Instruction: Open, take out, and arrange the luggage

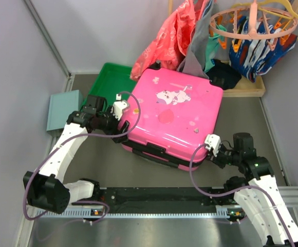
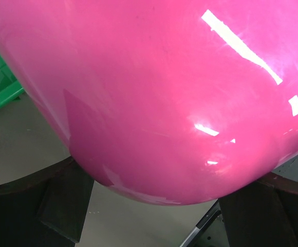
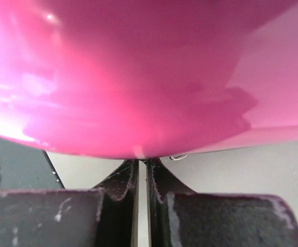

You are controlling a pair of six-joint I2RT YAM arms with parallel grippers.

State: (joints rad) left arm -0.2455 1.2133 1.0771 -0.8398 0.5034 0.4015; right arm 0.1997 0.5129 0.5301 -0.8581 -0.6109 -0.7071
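The luggage [image 1: 174, 110] is a hot-pink hard-shell suitcase lying flat and closed on the table, white cartoon stickers on its top. My left gripper [image 1: 123, 125] is at its left corner, open. In the left wrist view the wide-spread fingers [image 2: 61, 203] sit on either side of the rounded pink shell [image 2: 164, 92]. My right gripper [image 1: 204, 156] is at the near right corner. In the right wrist view it [image 3: 142, 163] is shut, its tips tucked under the pink shell [image 3: 138, 67]. A small metal piece [image 3: 177, 156] shows beside the tips. Whether anything is pinched is hidden.
A green plastic tray [image 1: 108, 77] lies behind the suitcase's left corner, and a pale-teal box [image 1: 64, 109] rests by the left wall. Clothes [image 1: 180, 31] hang at the back, some from a peach clip hanger [image 1: 254, 25]. A black rail [image 1: 159, 198] runs along the near edge.
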